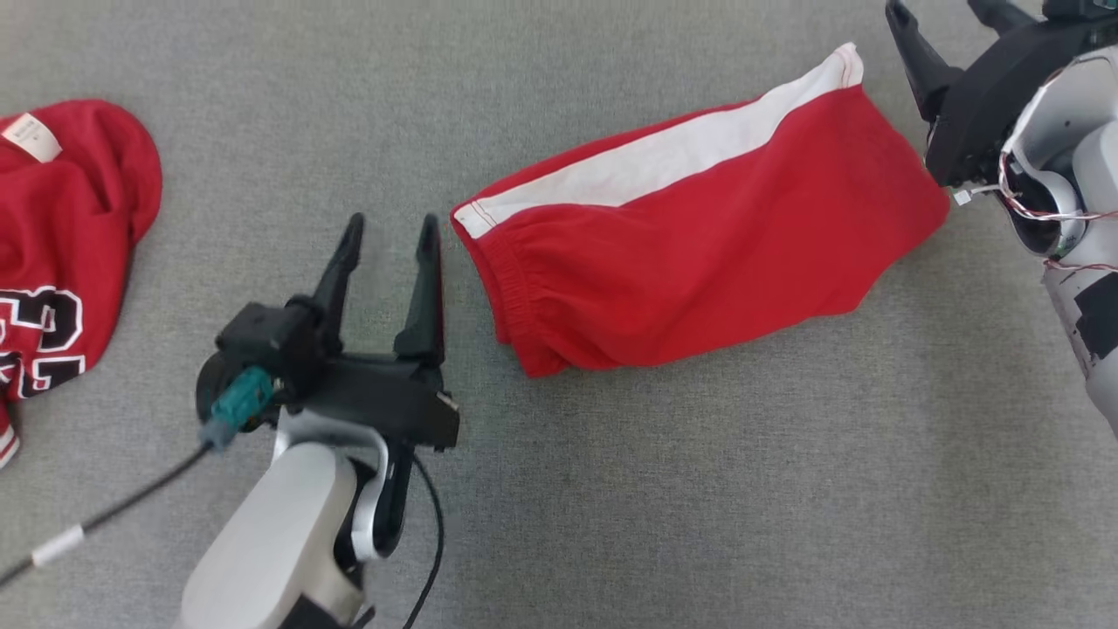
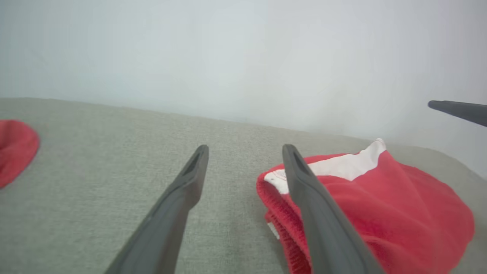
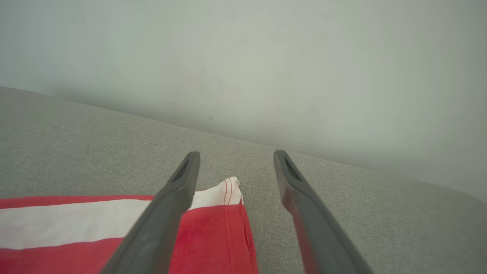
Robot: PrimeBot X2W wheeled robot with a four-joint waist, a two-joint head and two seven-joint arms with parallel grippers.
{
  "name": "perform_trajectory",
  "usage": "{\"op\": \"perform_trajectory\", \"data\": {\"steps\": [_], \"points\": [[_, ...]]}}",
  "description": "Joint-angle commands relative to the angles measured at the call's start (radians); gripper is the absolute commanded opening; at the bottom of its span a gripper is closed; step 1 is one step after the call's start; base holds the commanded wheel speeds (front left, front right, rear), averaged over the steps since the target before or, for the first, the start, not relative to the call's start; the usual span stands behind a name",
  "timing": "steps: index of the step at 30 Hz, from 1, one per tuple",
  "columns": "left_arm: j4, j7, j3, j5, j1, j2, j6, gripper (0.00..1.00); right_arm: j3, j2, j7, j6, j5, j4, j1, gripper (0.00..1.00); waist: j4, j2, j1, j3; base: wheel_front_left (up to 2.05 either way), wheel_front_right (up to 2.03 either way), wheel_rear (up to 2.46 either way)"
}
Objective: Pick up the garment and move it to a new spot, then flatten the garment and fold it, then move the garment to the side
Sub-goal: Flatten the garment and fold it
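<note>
Red shorts (image 1: 699, 253) lie on the grey cloth desk (image 1: 611, 489), centre-right in the head view, long axis slanting up to the right. White stripe (image 1: 672, 153) runs along the far edge. Waistband (image 1: 515, 288) is at the left end, hem (image 1: 908, 175) at the right. They look doubled over, one leg on the other, fairly flat, with soft wrinkles near the lower edge.

Left gripper (image 1: 391, 223): fingers wide, holding nothing, just beside the waistband on its left. Its right finger is close to the stripe corner; cannot tell if it touches.

Right gripper (image 1: 936, 10): fingers wide, holding nothing, at the hem end near the far corner. In its wrist view one finger is over the stripe corner, the other over bare desk.

Judgement: fold looks made or nearly so. Step in hand is either one more fold, end to end, or the move to the side. Either way the next move calls for the right gripper alone to go to its own end and close, while the left draws back open.

Around: red jersey (image 1: 61, 245) with white-edged black numerals at the far left, well apart from the shorts. It takes up that side, so room there is limited; bare desk shows nearer the robot. Cable (image 1: 113, 511) trails behind the left wrist, away from the cloth. Pale wall (image 2: 228, 57) stands behind the desk's far edge.
</note>
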Motion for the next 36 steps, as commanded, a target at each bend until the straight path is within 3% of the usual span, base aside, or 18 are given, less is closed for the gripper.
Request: {"op": "perform_trajectory", "data": {"steps": [1, 5, 10, 20, 34, 35, 36], "points": [[-0.053, -0.007, 0.009, 0.098, 0.048, 0.022, 0.034, 1.00, -0.008, -0.004, 0.035, 0.001, 0.031, 0.009, 0.024, 1.00, 0.002, -0.0001, 0.0001, -0.031, 0.00, 0.00, 0.00], [-0.143, -0.005, 0.037, 0.232, 0.162, 0.041, 0.075, 1.00, -0.028, -0.011, 0.117, 0.001, 0.073, 0.033, 0.055, 1.00, 0.012, -0.0001, 0.0001, -0.057, 0.00, 0.00, 0.00], [-0.188, -0.006, 0.083, 0.278, 0.281, 0.021, 0.085, 1.00, -0.067, -0.010, 0.187, 0.001, 0.089, 0.069, 0.087, 1.00, 0.028, -0.0001, 0.0001, -0.068, 0.00, 0.00, 0.00], [-0.228, -0.006, 0.139, 0.407, 0.441, 0.000, 0.056, 1.00, -0.149, -0.012, 0.279, 0.001, 0.041, 0.166, 0.098, 1.00, 0.082, -0.0001, 0.0001, -0.035, 0.00, 0.00, 0.00], [-0.242, -0.006, 0.216, 0.459, 0.470, -0.062, -0.029, 1.00, -0.244, 0.011, 0.350, 0.001, -0.034, 0.208, 0.104, 1.00, 0.135, -0.0001, 0.0001, 0.021, 0.00, 0.00, 0.00], [-0.241, -0.006, 0.220, 0.462, 0.470, -0.066, -0.031, 1.00, -0.244, 0.017, 0.355, 0.001, -0.037, 0.205, 0.108, 0.85, 0.135, -0.0001, 0.0001, 0.023, 0.00, 0.00, 0.00], [-0.238, -0.006, 0.225, 0.464, 0.470, -0.070, -0.037, 1.00, -0.241, 0.023, 0.362, 0.001, -0.041, 0.197, 0.114, 0.00, 0.134, -0.0001, 0.0001, 0.024, 0.00, 0.00, 0.00]]}}
